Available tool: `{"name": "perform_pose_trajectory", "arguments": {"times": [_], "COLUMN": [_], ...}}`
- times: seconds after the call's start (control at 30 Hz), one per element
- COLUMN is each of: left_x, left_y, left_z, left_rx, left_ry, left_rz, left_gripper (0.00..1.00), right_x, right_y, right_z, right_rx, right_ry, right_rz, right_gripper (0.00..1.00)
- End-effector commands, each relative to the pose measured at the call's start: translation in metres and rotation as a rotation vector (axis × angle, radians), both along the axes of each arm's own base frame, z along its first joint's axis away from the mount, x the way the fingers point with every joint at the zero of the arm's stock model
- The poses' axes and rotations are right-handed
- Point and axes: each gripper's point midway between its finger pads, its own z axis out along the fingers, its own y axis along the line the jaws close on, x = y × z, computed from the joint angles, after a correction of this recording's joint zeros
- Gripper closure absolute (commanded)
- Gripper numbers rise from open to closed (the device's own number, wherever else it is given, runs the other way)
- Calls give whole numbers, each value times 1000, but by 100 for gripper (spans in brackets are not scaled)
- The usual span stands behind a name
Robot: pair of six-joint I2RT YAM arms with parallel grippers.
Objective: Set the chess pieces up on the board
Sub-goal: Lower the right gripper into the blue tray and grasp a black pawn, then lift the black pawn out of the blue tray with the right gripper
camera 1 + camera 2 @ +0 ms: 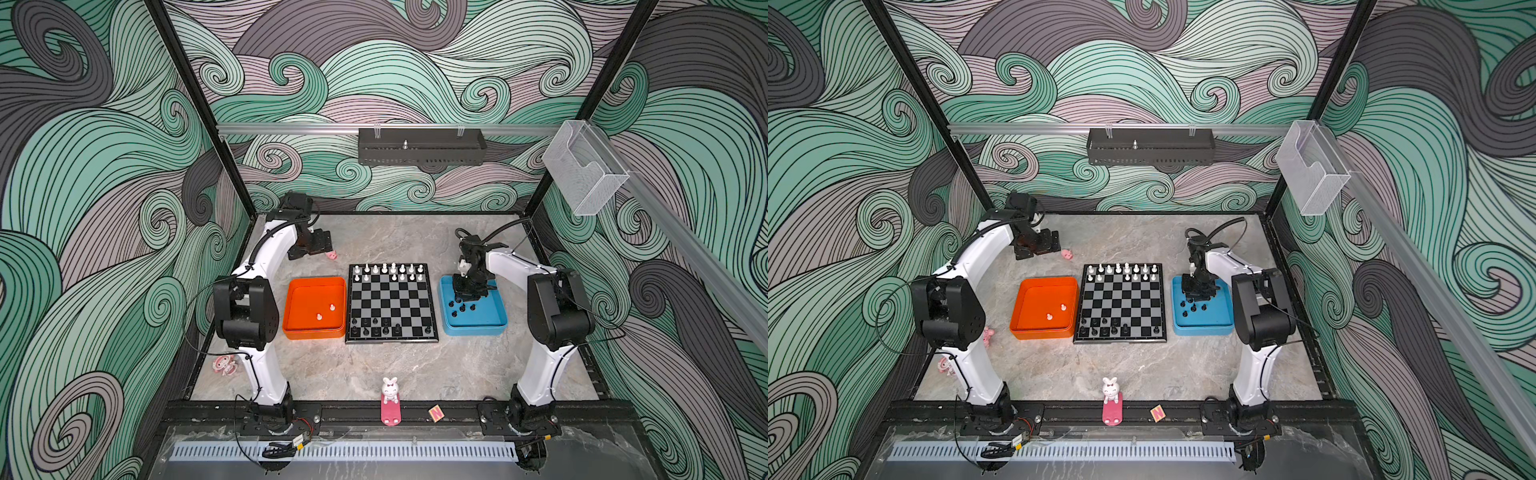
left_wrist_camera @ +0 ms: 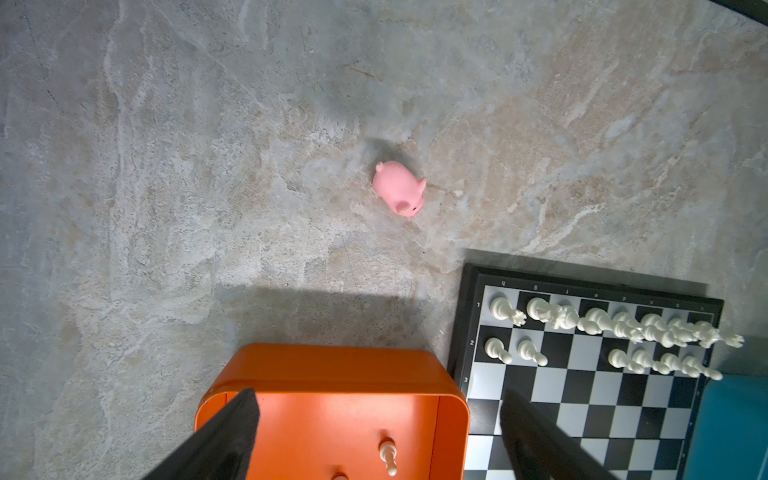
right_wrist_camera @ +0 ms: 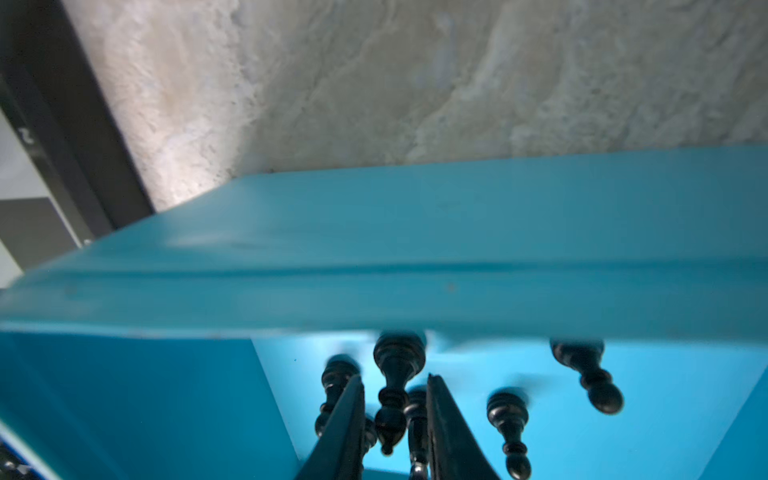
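Note:
The board [image 1: 390, 340] lies mid-table, with white chess pieces [image 1: 388, 270] on its two far rows and several black ones [image 1: 376, 328] on the near rows. Two white pieces [image 1: 319, 316] stand in the orange tray [image 1: 313, 332] left of it. My left gripper [image 1: 320, 243] hangs open above the table behind that tray; the left wrist view shows nothing between its fingers [image 2: 232, 432]. My right gripper [image 1: 467, 297] reaches down into the blue tray [image 1: 473, 330] among several black pieces [image 1: 462, 308]. Its jaws [image 3: 394, 376] stand narrow on one black piece [image 3: 390, 415].
A pink pig toy [image 2: 399, 189] lies on the table behind the orange tray, near the left gripper. A white bunny figure [image 1: 390, 390] on a pink stand and a small letter block [image 1: 435, 412] sit at the front rail. Another pink figurine [image 1: 224, 365] lies by the left arm.

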Motion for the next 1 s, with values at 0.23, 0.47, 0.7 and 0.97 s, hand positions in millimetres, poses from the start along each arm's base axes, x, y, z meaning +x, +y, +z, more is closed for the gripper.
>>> {"name": "perform_pose_trajectory", "arguments": {"times": [0.23,0.47,0.7,0.97], "left_x": [0,0,0,0], "left_y": [-1,-1,0,0], "left_z": [-7,-7,-9,-11], "left_rx": [-22,-21,-16,-17], "left_ry": [18,18,21,25], "left_rz": [11,12,13,11], "left_gripper": [7,7,7,7], "right_x": [4,2,4,2], "right_y": [-1,-3,-1,-3], "right_z": [6,4,11,37], "right_rx": [-25,-32,-32,-54], "right_ry": [-22,-18,-38,-80], "right_rz": [10,20,30,61], "right_gripper": [80,84,87,87]}}
